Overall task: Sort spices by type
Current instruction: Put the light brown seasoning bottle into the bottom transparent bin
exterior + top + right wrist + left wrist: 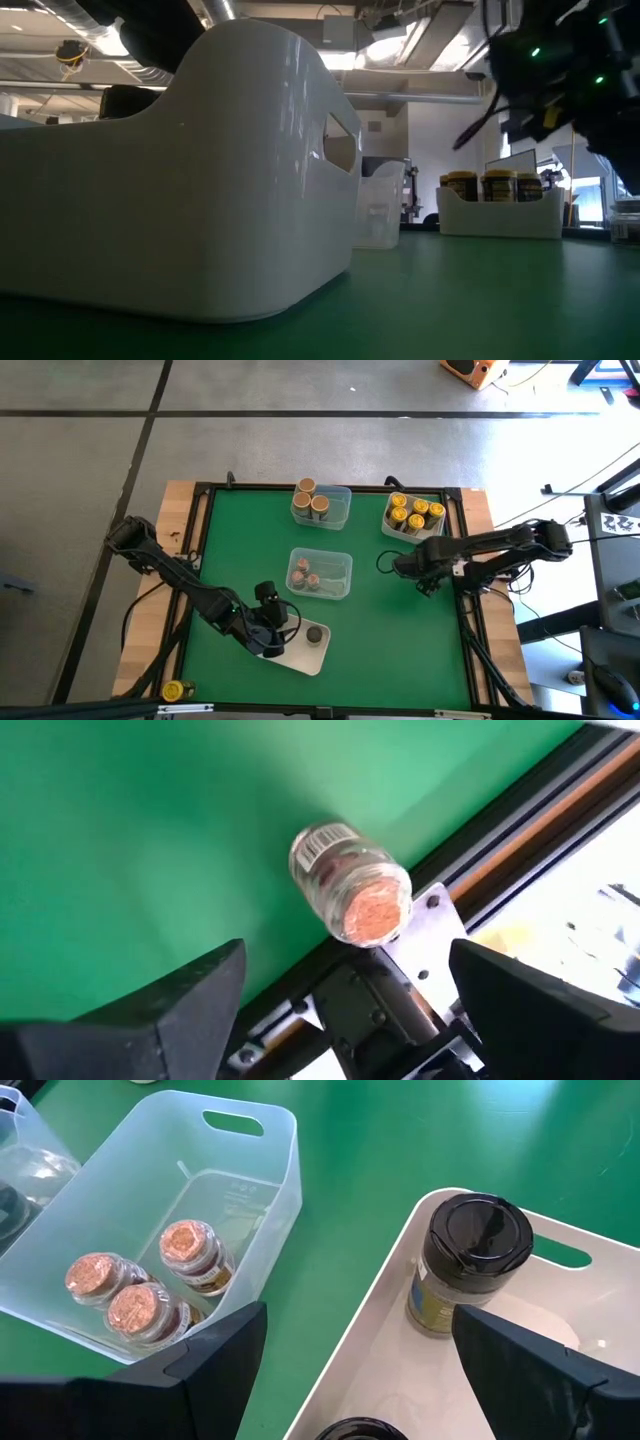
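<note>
Both sets of fingers are wide and hold nothing; one jar lies loose by the table's edge.

Your right fingers are spread wide, and just ahead of them, between the tips, a brown-topped jar lies on its side against the black rail of the table. To do this well, come down so one finger sits on each side of its round body, then close slowly, because it could roll. Its three brown-topped mates lie in the clear tray, so that looks like its home. Your left fingers are wide too, over the white tray with the dark-topped jar. The yellow-topped jars are in a tray beyond your right fingers.
</note>
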Tool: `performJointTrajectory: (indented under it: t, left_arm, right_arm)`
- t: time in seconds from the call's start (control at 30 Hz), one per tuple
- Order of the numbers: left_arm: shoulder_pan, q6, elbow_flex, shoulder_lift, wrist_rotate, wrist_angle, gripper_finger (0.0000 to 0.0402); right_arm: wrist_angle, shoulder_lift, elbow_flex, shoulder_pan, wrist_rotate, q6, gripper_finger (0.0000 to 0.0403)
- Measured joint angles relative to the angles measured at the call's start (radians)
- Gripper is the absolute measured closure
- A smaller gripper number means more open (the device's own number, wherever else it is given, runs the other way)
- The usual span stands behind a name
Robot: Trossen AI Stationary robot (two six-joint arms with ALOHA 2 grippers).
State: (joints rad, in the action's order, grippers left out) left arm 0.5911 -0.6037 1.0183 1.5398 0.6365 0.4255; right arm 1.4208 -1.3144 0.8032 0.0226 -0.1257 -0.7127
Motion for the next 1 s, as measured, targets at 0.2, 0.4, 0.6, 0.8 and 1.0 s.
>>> performJointTrajectory:
  t: [0.2,0.4,0.6,0.8,1.0]
  left_arm:
    - [0.000,0.000,0.000,0.000,0.000,0.000,0.0086]
    - [0.000,0.000,0.000,0.000,0.000,0.000,0.0086]
    - [0.000,0.000,0.000,0.000,0.000,0.000,0.0086]
    - [0.002,0.000,0.000,0.000,0.000,0.000,0.0086]
    - [0.003,0.001,0.000,0.000,0.000,0.001,0.0086]
  right_arm:
    - [0.018,-0.093,0.000,-0.114,0.005,0.102,0.0054]
    - [0.003,-0.173,0.000,-0.217,0.005,0.223,0.0075]
    - [-0.055,-0.246,0.000,-0.275,0.005,0.320,0.0113]
    - [-0.061,-0.320,0.000,-0.294,0.032,0.367,0.0140]
    - [-0.040,-0.346,0.000,-0.292,0.056,0.393,0.0173]
